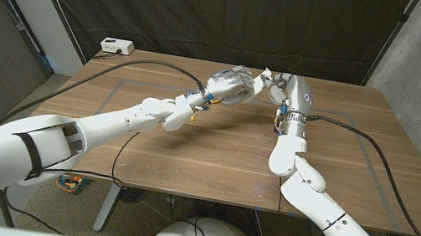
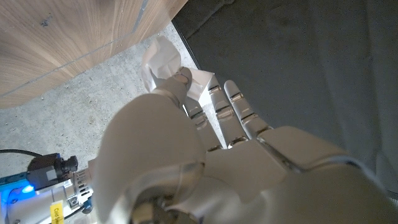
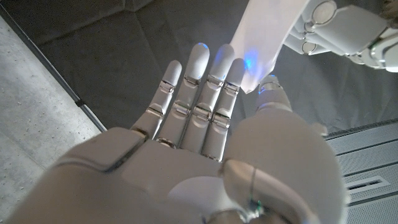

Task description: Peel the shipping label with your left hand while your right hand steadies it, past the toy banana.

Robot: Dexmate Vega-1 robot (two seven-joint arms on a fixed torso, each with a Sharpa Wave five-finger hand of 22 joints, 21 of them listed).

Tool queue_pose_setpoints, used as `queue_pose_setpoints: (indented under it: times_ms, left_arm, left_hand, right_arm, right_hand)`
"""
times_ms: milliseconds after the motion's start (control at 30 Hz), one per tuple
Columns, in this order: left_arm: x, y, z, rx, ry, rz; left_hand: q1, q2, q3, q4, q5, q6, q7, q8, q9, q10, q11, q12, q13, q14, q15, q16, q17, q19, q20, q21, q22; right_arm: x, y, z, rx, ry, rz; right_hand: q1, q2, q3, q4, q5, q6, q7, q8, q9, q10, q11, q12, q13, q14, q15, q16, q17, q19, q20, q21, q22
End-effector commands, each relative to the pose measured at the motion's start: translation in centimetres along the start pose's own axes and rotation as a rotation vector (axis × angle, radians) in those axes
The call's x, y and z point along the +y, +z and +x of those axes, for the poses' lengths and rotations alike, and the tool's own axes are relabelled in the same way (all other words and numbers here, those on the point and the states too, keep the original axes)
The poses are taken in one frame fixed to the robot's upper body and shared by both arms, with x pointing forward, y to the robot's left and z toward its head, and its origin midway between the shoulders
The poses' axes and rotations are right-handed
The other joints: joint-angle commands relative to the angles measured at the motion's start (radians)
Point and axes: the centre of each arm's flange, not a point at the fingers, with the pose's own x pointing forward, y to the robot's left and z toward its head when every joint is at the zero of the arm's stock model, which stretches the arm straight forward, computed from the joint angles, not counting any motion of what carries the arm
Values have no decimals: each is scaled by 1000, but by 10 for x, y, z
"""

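While both hands meet in the air over the far half of the surface, the risks are these:

Left hand: the left hand (image 1: 230,85) pinches one end of the shipping label (image 2: 163,61) between thumb and fingertips, as its wrist view shows.

Right hand: the right hand (image 1: 289,93) has its fingers straight and side by side; in its wrist view the label's lower end lies against them by the thumb, though whether it is truly pinched is hard to tell.

Label: a pale, translucent strip (image 3: 268,37) held aloft between the two hands, well above the wood.

Risk, slipping: if the right hand's hold is only a light press, a pull from the left could draw the strip free instead of parting it.

Risk, tearing: a sharp or skewed pull would likely rip or crease such thin stuff.

Risk, sticking: bared adhesive may cling to the fingers.

Toy banana: I cannot find it in these views.

Surface: brown wood grain (image 1: 187,161) with faint taped outlines; a white power strip (image 1: 117,46) sits at its far left corner.

Room: black curtain behind, grey concrete wall to the right, cables trailing along both arms.
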Motion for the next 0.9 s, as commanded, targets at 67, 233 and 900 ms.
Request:
queue_pose_setpoints:
  times_ms: [67,233,900]
  left_arm:
    - [0,-1,-1,2,11,9]
    - [-4,-5,-1,24,-5,6]
    - [2,-15,2,59,28,6]
  left_hand:
    - [14,-1,8,-2,2,8,-4,6,4,27,-19,73,16,7,-178,-5,6,-3,-7,5,3]
    - [14,-2,6,-1,1,7,-5,6,4,27,-20,73,19,7,-178,-6,7,-4,-8,6,3]
    - [13,-2,7,0,1,9,-6,7,4,28,-20,72,21,6,-176,-8,10,-5,-8,10,3]
  right_arm:
    - [0,0,0,-29,-25,8]
    - [-2,-5,0,-41,-35,77]
    - [1,-4,6,-66,10,62]
  right_hand:
    - [-15,57,16,30,4,24,-4,-1,-10,16,-1,11,22,17,-87,2,5,11,-4,25,10]
    - [-260,-27,-101,136,-38,-23,20,-50,-27,-32,31,-18,37,-17,-72,-22,8,-59,29,51,19]
    - [-64,36,26,4,-62,-21,19,-66,-15,-29,25,-33,46,-18,-72,-23,12,-88,33,118,32]
